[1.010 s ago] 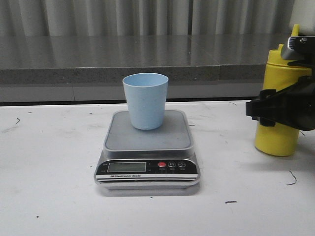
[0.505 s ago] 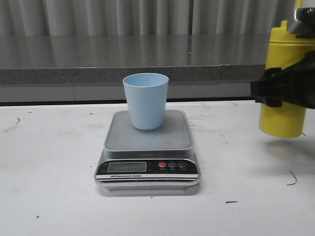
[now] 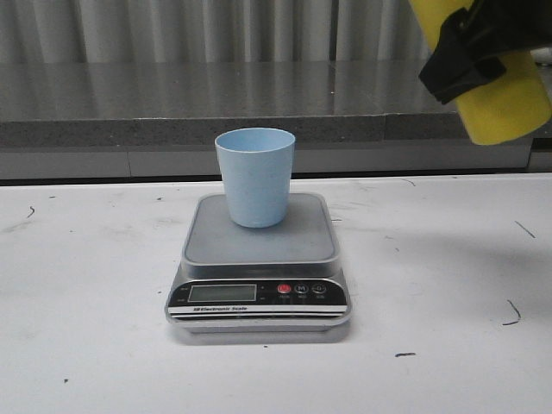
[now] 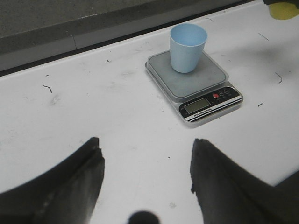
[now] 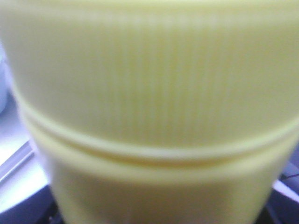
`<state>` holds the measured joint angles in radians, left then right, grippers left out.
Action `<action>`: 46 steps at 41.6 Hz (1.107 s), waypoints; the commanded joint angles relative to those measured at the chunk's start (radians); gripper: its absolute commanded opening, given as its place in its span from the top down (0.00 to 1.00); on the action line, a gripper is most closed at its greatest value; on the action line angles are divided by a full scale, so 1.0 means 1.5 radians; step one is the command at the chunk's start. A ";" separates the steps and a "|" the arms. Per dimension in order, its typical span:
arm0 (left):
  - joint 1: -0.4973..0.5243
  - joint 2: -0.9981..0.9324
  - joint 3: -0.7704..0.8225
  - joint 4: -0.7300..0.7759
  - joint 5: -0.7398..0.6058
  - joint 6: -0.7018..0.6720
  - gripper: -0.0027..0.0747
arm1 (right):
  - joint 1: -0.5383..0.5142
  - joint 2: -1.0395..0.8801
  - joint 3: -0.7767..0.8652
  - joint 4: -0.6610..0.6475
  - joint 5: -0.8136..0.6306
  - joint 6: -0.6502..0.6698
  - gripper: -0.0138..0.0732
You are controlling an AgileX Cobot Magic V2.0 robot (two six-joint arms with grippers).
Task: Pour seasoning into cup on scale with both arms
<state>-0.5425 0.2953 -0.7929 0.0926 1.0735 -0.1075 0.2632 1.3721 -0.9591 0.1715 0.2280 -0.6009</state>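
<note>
The pale blue cup point(image 3: 254, 176) stands upright on the steel platform of the silver-grey scale point(image 3: 259, 250) at the table's middle. Both show in the left wrist view, cup point(image 4: 188, 47) and scale point(image 4: 196, 88). My right gripper point(image 3: 470, 43) is shut on the yellow seasoning bottle point(image 3: 504, 99) and holds it high at the top right, tilted, its nozzle out of frame. The bottle fills the right wrist view point(image 5: 149, 112) and hides the fingers. My left gripper point(image 4: 145, 156) is open and empty, above bare table left of and nearer than the scale.
A grey stone ledge point(image 3: 172, 103) runs along the back behind the white table point(image 3: 86, 345). Small dark marks dot the tabletop. The scale's black front panel with LCD and red button point(image 3: 284, 290) faces the front.
The right gripper has lifted the yellow bottle off the table, from standing at the right to high at the top right, and tilted it leftward. Cup and scale have not moved.
</note>
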 commanded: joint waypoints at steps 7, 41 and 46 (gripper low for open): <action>-0.004 0.009 -0.015 0.002 -0.049 -0.005 0.44 | 0.023 0.006 -0.194 -0.107 0.200 -0.033 0.45; -0.004 0.009 -0.015 0.002 -0.049 -0.005 0.44 | 0.202 0.199 -0.358 -0.564 0.456 -0.007 0.45; -0.004 0.009 -0.015 0.002 -0.049 -0.005 0.44 | 0.207 0.215 -0.358 -0.601 0.460 -0.007 0.45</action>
<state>-0.5425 0.2953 -0.7929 0.0926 1.0735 -0.1075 0.5689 1.7333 -1.4566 -0.6103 0.9327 -0.6112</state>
